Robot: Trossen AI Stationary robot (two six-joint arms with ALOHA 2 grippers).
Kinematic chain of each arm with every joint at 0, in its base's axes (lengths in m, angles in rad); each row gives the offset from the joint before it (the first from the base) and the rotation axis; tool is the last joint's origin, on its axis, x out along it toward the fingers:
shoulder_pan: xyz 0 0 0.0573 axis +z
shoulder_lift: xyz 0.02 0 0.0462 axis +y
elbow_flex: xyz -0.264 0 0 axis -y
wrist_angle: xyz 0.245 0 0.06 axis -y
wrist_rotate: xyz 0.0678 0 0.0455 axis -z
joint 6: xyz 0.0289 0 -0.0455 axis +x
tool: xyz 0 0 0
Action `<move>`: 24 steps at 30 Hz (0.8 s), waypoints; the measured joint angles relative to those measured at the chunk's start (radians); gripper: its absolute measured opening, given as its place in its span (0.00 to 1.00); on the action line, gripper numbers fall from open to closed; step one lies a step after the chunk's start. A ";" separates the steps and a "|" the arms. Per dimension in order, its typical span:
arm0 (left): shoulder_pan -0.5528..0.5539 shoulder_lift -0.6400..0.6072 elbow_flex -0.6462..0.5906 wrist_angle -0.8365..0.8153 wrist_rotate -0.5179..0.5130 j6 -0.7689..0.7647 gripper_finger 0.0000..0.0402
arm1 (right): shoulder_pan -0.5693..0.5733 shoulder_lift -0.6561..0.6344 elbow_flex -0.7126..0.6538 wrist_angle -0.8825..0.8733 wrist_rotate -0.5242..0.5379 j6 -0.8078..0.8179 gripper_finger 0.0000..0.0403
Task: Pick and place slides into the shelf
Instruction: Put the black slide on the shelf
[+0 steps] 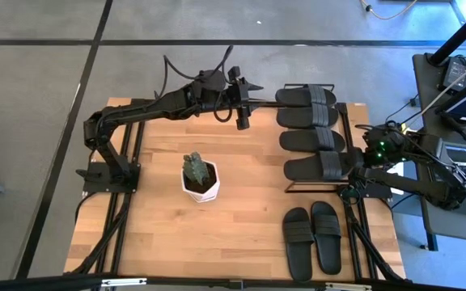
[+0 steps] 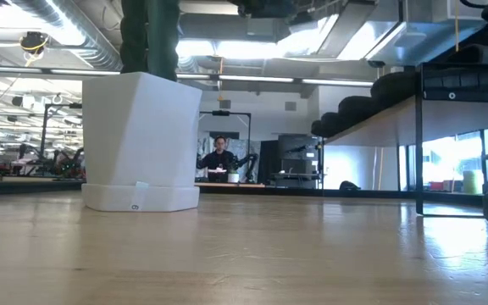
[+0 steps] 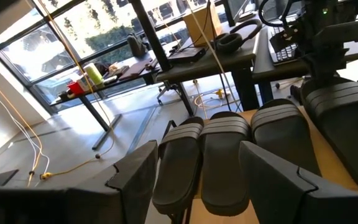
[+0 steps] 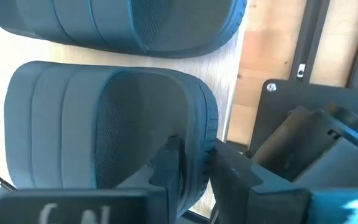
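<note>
Sandal (image 4: 110, 124) edge sits pinched between right gripper (image 4: 188, 163) fingers on the shelf (image 1: 342, 129); withdrawing before they spread could drag it off.

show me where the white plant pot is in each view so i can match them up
High view: the white plant pot stands left of centre on the wooden table, apart from the slides.
Low view: the pot fills the left-centre, standing on the tabletop.
Left wrist view: not in it.
Right wrist view: not in it.
Shared landmark: the shelf holding slides shows at the right in the high and low views.
</note>
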 joint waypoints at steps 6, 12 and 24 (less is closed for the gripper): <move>0.000 0.000 0.000 0.000 0.000 0.000 0.54 | 0.000 0.000 0.000 -0.004 -0.029 0.003 0.26; 0.000 0.000 0.000 0.000 0.000 0.000 0.54 | 0.000 0.000 0.000 -0.016 -0.055 -0.008 0.36; 0.000 0.001 0.000 -0.002 0.000 0.000 0.54 | 0.000 0.000 0.000 -0.015 -0.146 -0.063 0.44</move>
